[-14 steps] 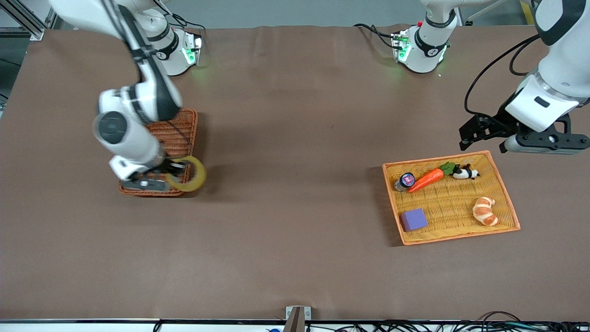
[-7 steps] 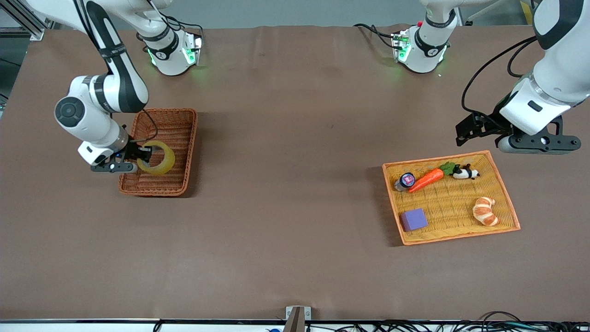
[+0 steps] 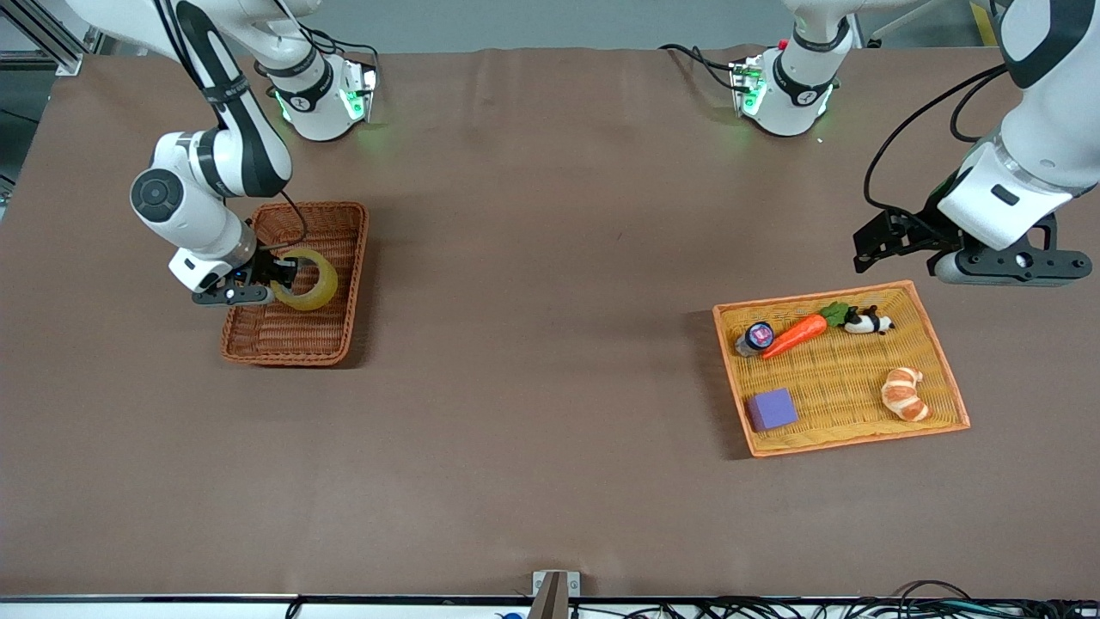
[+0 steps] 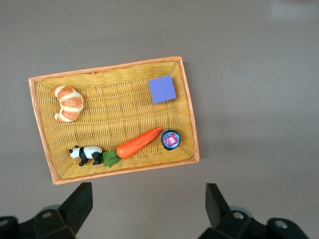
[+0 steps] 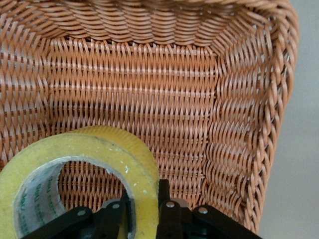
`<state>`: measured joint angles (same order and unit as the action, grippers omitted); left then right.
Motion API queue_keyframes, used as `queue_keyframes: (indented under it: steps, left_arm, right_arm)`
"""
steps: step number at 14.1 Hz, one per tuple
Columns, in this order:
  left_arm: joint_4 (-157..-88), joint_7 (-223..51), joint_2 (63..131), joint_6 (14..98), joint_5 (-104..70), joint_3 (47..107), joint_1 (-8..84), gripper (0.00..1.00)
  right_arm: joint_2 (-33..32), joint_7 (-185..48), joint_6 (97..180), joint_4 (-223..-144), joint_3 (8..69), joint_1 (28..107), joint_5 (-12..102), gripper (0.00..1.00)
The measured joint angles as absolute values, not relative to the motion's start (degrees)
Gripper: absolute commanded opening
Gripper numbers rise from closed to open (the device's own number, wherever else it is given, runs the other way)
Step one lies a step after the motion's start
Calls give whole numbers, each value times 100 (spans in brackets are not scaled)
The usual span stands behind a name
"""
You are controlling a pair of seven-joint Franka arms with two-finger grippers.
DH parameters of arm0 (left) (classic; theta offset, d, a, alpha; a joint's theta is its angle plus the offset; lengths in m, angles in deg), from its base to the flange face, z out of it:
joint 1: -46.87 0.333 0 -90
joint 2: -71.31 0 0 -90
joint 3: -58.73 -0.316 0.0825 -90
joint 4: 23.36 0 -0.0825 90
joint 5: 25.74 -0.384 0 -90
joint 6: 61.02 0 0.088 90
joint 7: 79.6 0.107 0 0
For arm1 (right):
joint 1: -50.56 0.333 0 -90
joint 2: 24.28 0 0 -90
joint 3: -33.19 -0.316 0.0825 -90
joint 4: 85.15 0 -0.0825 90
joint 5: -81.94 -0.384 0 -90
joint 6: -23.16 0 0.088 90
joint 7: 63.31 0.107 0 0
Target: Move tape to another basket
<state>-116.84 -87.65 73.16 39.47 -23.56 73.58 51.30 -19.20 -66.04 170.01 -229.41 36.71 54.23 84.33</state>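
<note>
The tape, a yellowish ring with a grey core, hangs tilted inside the reddish-brown wicker basket at the right arm's end of the table. My right gripper is shut on the ring's wall, one finger inside the hole and one outside. The right wrist view shows the tape pinched in the right gripper over the basket's woven bottom. Whether the roll touches the bottom I cannot tell. My left gripper hovers open and empty over bare table beside the flat tray; in its wrist view the left gripper holds nothing.
The shallow orange-yellow tray at the left arm's end holds a croissant, a carrot, a panda figure, a purple block and a small round jar. Brown cloth covers the table between basket and tray.
The right arm carried the tape from beside the basket's corner to over and down into the basket's inside. The left gripper shifted only slightly.
</note>
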Motion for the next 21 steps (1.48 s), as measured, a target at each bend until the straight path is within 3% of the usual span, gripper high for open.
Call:
queue_keyframes:
  steps: [3,4,5,6,7,13,21]
  left_arm:
    - [-11621,-8765,7311,3912,-2356,7359,5128,100]
    - [-11616,-8765,7307,3848,-2356,7362,5123,100]
    - [-11610,-8765,7301,3793,-2356,7363,5121,100]
    - [-11602,-8765,7291,3775,-2356,7363,5125,100]
    - [-11598,-8765,7280,3766,-2356,7362,5133,100]
    - [-11598,-8765,7165,3699,-2356,7308,5094,100]
    - [-11818,-8760,6911,3644,-2359,6696,4539,100]
  right_arm:
    - [-1920,-6954,17083,-22950,3675,5160,8433,15]
    - [-1920,-6982,17085,-22957,3675,5126,8434,22]
    - [-1920,-6987,17085,-22965,3672,5123,8435,49]
    - [-1919,-6988,17085,-22973,3659,5124,8435,89]
    - [-1920,-6988,17085,-22977,3643,5125,8435,100]
    - [-2098,-6982,16815,-22610,3567,5206,8436,100]
    - [-2509,-6996,14665,-20264,3566,5230,8436,100]
